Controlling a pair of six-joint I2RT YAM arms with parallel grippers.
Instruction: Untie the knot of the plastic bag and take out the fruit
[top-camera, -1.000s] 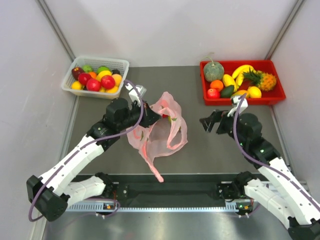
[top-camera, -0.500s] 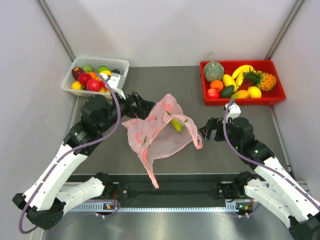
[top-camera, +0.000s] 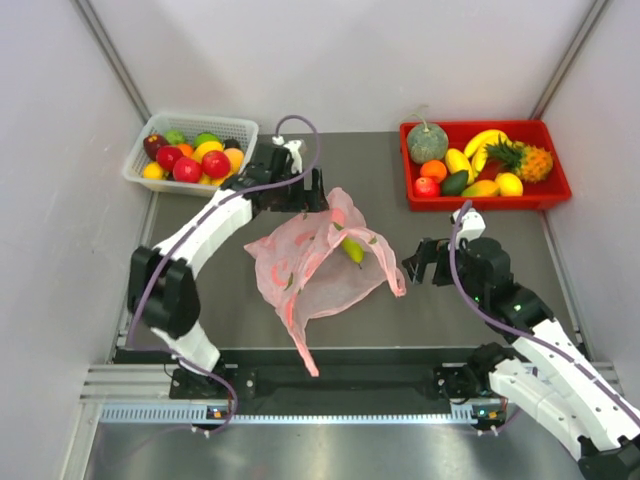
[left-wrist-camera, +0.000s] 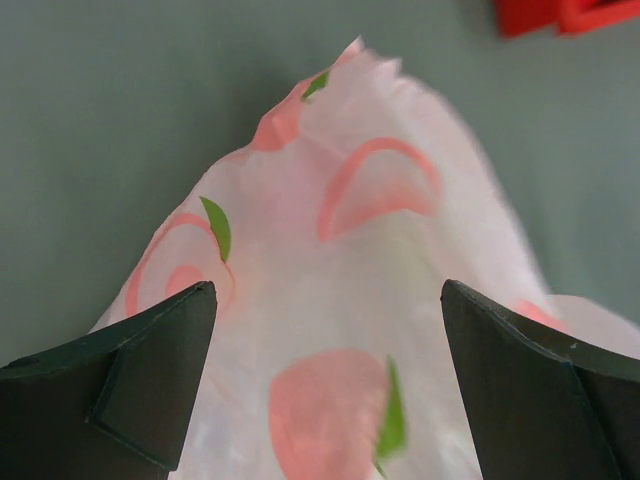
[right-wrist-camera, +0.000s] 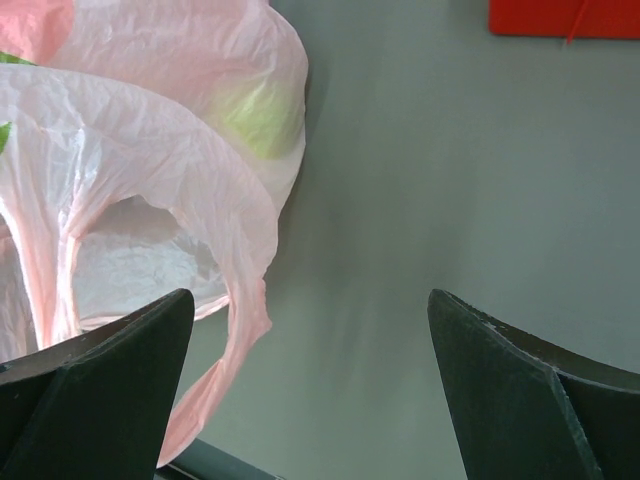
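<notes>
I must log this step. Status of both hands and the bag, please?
Left hand open, above far end of plastic bag. Right hand open, empty, beside it. Yellow-green fruit inside bag. Nothing blocking.

— What sits far left?
— A white mesh basket.
— And far right?
— A red tray with a grey-green melon and a pineapple (crown pointing left), on the grey table.

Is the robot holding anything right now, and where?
No, nothing. The left gripper and right gripper are both open near the plastic bag, not pinching it.
</notes>
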